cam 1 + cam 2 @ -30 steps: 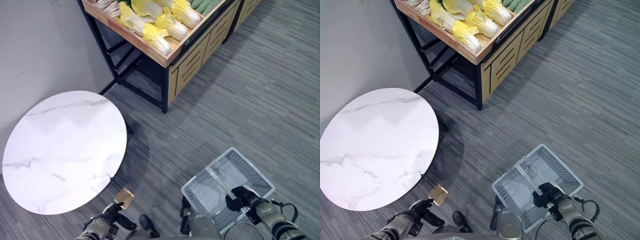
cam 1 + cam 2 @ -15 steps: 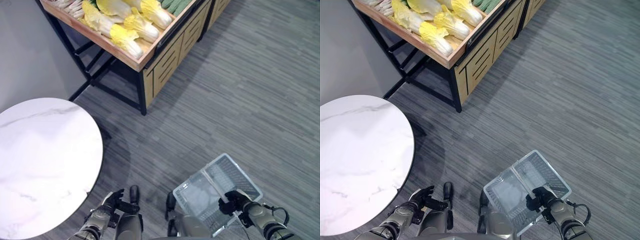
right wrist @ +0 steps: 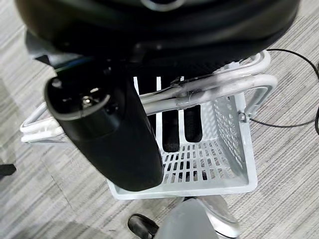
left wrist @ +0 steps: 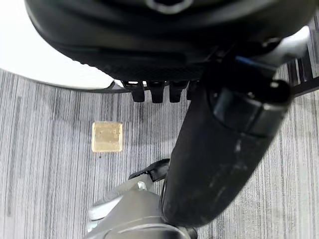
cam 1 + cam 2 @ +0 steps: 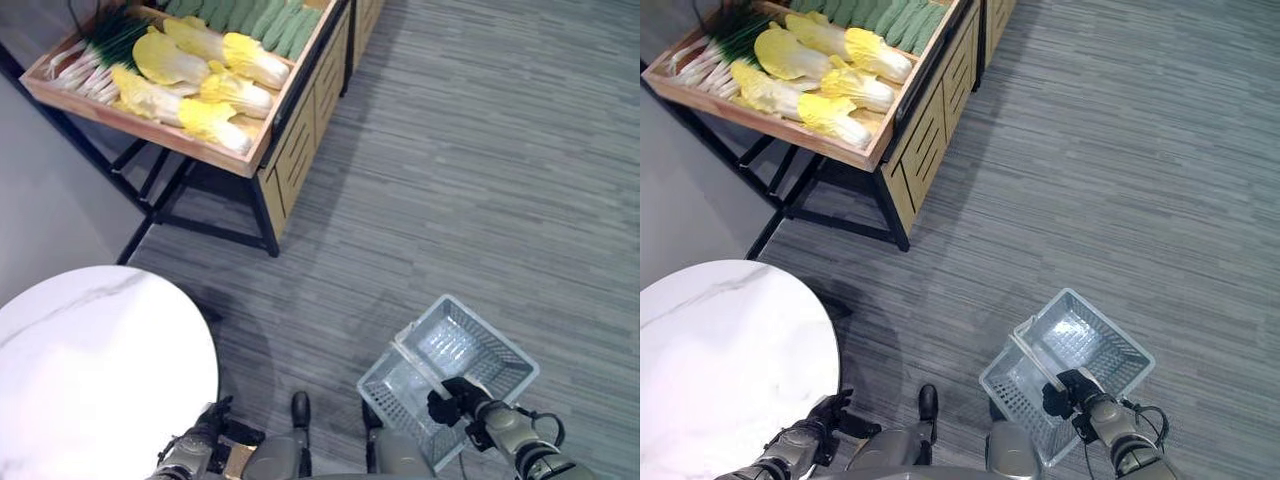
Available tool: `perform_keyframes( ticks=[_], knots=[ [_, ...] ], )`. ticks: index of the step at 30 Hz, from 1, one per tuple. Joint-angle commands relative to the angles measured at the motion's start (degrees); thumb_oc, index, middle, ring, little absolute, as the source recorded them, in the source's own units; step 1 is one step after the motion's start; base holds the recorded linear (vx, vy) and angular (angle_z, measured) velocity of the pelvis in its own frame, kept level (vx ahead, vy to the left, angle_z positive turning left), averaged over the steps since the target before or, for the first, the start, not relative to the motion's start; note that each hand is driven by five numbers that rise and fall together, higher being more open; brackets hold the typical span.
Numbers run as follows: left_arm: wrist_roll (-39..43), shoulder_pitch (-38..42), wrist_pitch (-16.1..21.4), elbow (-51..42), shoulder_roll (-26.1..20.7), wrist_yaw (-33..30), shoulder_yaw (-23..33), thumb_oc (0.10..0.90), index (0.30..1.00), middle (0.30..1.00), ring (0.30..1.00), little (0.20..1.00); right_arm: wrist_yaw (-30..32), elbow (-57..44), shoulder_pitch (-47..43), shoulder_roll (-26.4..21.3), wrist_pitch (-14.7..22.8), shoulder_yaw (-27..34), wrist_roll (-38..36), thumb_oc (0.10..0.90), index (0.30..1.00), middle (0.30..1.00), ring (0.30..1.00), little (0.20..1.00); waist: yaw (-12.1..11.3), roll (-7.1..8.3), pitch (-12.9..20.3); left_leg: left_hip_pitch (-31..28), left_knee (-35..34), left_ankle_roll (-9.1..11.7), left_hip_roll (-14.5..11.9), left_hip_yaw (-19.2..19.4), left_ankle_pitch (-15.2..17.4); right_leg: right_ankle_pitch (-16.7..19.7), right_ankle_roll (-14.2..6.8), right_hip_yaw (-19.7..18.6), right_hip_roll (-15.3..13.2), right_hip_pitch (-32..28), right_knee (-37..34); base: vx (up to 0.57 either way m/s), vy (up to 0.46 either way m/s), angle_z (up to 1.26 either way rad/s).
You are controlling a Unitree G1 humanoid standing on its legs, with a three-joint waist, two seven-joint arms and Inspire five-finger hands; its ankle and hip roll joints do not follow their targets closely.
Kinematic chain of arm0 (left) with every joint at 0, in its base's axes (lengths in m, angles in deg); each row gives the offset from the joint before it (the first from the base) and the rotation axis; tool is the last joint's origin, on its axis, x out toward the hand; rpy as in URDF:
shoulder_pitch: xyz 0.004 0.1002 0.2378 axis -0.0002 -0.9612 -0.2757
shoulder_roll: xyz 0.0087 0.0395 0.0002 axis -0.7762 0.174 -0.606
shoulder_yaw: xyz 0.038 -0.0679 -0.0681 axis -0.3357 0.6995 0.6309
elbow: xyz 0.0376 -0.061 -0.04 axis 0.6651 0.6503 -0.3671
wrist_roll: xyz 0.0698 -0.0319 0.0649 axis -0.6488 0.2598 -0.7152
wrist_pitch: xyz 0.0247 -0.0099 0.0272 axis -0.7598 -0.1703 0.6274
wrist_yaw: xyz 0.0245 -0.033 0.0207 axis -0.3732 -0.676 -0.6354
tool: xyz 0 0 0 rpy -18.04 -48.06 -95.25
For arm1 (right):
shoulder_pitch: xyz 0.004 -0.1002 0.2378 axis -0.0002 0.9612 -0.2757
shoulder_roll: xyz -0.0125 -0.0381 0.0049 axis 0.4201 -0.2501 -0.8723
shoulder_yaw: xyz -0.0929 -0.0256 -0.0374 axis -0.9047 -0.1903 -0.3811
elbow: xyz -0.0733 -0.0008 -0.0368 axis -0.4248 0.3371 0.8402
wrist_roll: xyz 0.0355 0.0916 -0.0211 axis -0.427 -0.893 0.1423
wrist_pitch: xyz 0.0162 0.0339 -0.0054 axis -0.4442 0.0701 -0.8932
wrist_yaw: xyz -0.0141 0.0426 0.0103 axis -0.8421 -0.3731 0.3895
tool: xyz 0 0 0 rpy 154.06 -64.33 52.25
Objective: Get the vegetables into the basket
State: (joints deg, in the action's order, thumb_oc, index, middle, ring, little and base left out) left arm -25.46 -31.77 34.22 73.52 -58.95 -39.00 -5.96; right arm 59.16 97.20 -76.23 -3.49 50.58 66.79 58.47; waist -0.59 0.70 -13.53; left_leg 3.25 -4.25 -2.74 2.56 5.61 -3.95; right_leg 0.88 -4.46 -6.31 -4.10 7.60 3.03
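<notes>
Right hand [image 5: 447, 403] is curled round the handle [image 3: 209, 85] of the grey basket [image 5: 500, 352]; the right wrist view shows the fingers [image 3: 192, 123] hooked under the paired bars, with bare basket floor past them. The basket hangs low at the robot's right side and nothing lies in it.

Left hand [image 5: 823, 413] is low at the left side, just beside the rim of the white marble table [image 5: 90, 370]. Its fingers [image 4: 151, 91] look short and bent in the left wrist view, with nothing between them; I read it as fully open and holding nothing. Below that hand a small tan square tile [image 4: 107, 136] lies flat on the striped carpet [image 5: 480, 180].

Change over the last second: the whole picture has shifted, so the head camera has moved and not the furniture. The wooden produce stand [image 5: 262, 150] sat at the top edge a second ago, with only part of its tray in frame; now the tray is in full view, far ahead and to the left of the basket hand. The table has slid toward the lower left corner. The grip on the handle is unchanged across all three instants.

Vegetables are all in the stand: yellow napa cabbages [image 5: 215, 85], green cucumbers [image 5: 885, 18] behind them, scallions [image 5: 85, 62] at the near end.

Judgement: approach phase; nothing picked yet. The stand is well apart from both hands, so more walking comes before any reach.
</notes>
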Motion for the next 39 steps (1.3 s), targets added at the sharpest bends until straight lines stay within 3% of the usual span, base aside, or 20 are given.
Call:
perform_keyframes(
  ticks=[1,5,8,9,10,11,15,22,29,39],
  knots=[
    [-1.62,1.18,0.67,1.64,-0.67,-0.73,-0.03,0.9,1.0,1.0,1.0,1.0,-0.74,-1.09,-0.59,-0.47,0.72,-0.92,-3.38,0.4,0.3,0.3,0.3,0.3,-0.12,0.44,0.98,3.77,9.05,-1.21,1.13,-2.82,9.78,-3.76,-1.14,-0.94,4.16,0.12,3.37,-0.02,0.24,-0.31],
    [-1.68,1.02,0.74,1.42,-1.27,-0.82,0.9,0.9,1.0,1.0,1.0,1.0,-0.67,-2.51,-1.1,-0.06,0.77,-1.25,-3.02,0.4,0.3,0.3,0.3,0.3,-0.66,0.6,0.56,4.07,8.83,-1.94,0.64,1.08,10.36,0.36,-3.73,-3.77,4.53,2.43,2.38,-0.03,0.191,-0.61],
    [-1.84,0.95,0.7,1.55,-1.64,-0.75,1.0,0.9,1.0,1.0,1.0,1.0,-0.63,-2.74,-1.68,0.39,0.78,-1.53,-2.9,0.4,0.3,0.3,0.3,0.3,-0.85,0.7,0.3,2.93,6.2,-2.09,0.2,2.97,9.39,3.49,-4.93,-2.83,4.46,3.41,1.97,-0.01,0.105,-0.73],
    [-1.82,0.87,0.74,1.26,-1.77,-0.68,1.13,0.9,1.0,1.0,1.0,1.0,-0.69,-3.4,-1.47,0.81,0.79,-1.31,-3.7,0.4,0.3,0.3,0.3,0.3,-1.25,0.44,0.06,2.4,5.54,-2.22,-0.56,4.06,9.45,2.61,-4.24,1.25,3.33,3.4,2.5,0.0,0.052,-0.82],
    [-1.82,0.87,0.74,1.26,-1.77,-0.68,1.12,0.9,1.0,1.0,1.0,1.0,-0.69,-3.41,-1.46,0.8,0.79,-1.31,-3.7,0.4,0.3,0.3,0.3,0.3,-1.18,0.41,-0.01,2.3,5.52,-2.21,-0.56,3.98,9.45,2.58,-4.23,1.33,3.32,3.29,2.5,0.02,0.027,-0.92],
    [-1.55,0.79,0.59,1.18,-1.56,-0.61,1.06,0.9,1.0,1.0,1.0,1.0,-0.64,-3.87,-1.5,1.0,0.79,-1.48,-3.65,0.4,0.3,0.3,0.3,0.3,-1.41,0.0,0.02,1.69,5.11,-2.12,-0.99,4.43,9.52,1.46,-3.23,6.07,1.95,2.14,2.8,0.02,0.001,-0.4],
    [-1.79,0.73,0.05,2.01,-0.94,-0.78,1.31,0.9,1.0,1.0,1.0,1.0,-0.32,-4.24,-1.5,1.58,0.78,-1.5,-4.3,0.4,0.3,0.3,0.3,0.3,-2.11,0.15,1.12,0.85,3.72,-1.73,-0.81,4.65,9.16,0.25,-2.69,10.7,0.91,-0.24,1.56,0.0,-0.04,-0.1],
    [-1.89,1.36,-0.51,3.46,0.5,-1.72,1.4,0.9,1.0,1.0,1.0,1.0,0.67,-3.05,-1.32,2.23,0.64,-1.91,-3.86,0.4,0.3,0.3,0.3,0.3,-1.2,-0.44,3.55,0.16,-0.75,-0.32,-0.22,2.87,6.07,-0.36,-1.76,11.55,0.67,-1.91,-3.17,-0.03,-0.094,0.05],
    [-2.16,1.01,-0.98,4.24,1.47,-2.11,1.47,0.9,1.0,1.0,1.0,1.0,0.61,2.54,1.53,4.57,-0.18,-1.15,-3.29,0.4,0.3,0.3,0.3,0.3,-0.4,-0.88,4.55,-3.17,-0.75,0.12,-0.63,0.78,6.53,-3.68,-0.49,12.85,1.14,-4.7,-0.85,0.05,-0.085,0.31],
    [-2.84,-0.08,-1.33,5.0,1.74,-2.15,1.93,0.9,1.0,1.0,1.0,1.0,0.19,4.72,2.81,5.15,-0.36,-0.46,-2.95,0.4,0.3,0.3,0.3,0.3,-0.43,-0.51,5.04,-5.4,-0.75,0.16,-0.78,0.3,7.4,-5.02,-0.52,12.71,1.48,-6.41,0.34,0.06,-0.011,0.05]
  ],
)
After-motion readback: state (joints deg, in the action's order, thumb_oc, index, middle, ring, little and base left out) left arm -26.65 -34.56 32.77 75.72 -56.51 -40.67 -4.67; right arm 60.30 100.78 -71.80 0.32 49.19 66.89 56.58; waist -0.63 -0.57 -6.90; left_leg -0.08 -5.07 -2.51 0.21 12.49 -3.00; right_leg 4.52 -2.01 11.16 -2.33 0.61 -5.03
